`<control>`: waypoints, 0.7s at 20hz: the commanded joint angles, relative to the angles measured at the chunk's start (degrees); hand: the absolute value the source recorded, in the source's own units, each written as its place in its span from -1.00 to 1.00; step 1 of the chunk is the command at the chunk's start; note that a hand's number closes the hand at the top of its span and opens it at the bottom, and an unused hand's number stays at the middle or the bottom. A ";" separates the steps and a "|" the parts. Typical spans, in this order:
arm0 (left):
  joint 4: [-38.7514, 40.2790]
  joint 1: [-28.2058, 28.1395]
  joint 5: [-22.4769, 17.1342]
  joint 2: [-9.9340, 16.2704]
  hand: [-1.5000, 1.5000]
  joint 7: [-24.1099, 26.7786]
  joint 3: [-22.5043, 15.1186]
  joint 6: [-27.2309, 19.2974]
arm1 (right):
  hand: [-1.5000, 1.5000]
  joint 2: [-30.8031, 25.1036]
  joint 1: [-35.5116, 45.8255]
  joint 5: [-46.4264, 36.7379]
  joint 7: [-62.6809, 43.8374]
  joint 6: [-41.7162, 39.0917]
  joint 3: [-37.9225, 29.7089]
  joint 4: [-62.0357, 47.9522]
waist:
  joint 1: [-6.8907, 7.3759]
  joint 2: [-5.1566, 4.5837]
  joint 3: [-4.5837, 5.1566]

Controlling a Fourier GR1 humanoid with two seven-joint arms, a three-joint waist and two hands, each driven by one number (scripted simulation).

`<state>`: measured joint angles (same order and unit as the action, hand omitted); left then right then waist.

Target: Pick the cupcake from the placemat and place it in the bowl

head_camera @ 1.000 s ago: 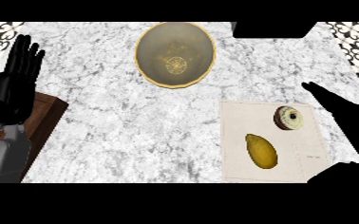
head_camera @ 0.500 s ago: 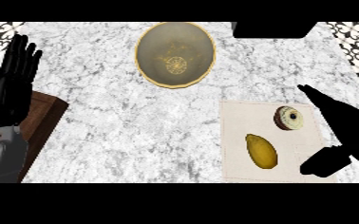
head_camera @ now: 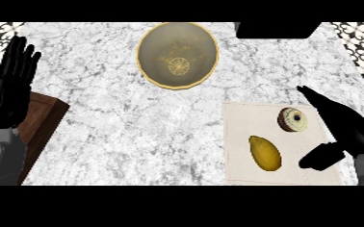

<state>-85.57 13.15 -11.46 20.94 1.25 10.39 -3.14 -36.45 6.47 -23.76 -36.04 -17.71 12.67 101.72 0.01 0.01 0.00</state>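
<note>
The cupcake (head_camera: 293, 119) is seen on the placemat (head_camera: 241, 125), just left of the right hand (head_camera: 340, 125), which is spread open and holds nothing. The bowl (head_camera: 177, 55) is placed well apart.

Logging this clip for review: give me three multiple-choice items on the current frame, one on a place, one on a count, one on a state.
1. Where is the cupcake?
A. in the bowl
B. on the placemat, beyond the lemon
C. on the wooden board

2. How many things lie on the placemat?
A. one
B. two
C. four

3. What is the right robot hand doing?
A. open beside the cupcake, holding nothing
C. curled round the lemon
B. resting inside the bowl

Key: 1 B, the cupcake sits at the mat's far right part, with the lemon nearer the robot. 2 B, only the cupcake and lemon are on it. 3 A, its fingers are spread just right of the cupcake and nothing is in them; the bowl holds nothing. The left robot hand rests open at the left edge.
</note>
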 commanded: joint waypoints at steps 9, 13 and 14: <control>-2.11 1.50 3.81 -3.55 0.00 -1.92 -0.90 -1.79 | -1.00 5.78 -1.55 -8.83 9.65 -2.77 -3.53 -7.00 | -0.07 0.01 -0.02; -1.85 -0.01 3.06 -2.55 0.00 -1.61 1.70 -0.13 | -1.00 10.55 2.92 -12.82 10.05 -1.94 -3.49 -13.04 | 0.14 -0.01 -0.01; 0.65 3.03 3.42 -2.22 0.00 -1.58 1.00 0.11 | -1.00 10.39 4.10 -14.98 13.22 0.31 -2.16 -19.10 | 0.19 -0.09 -0.02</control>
<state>-85.78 14.72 -9.07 18.98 0.07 11.63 -2.74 -27.80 8.33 -34.91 -27.51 -19.55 10.25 90.85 0.08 -0.01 0.00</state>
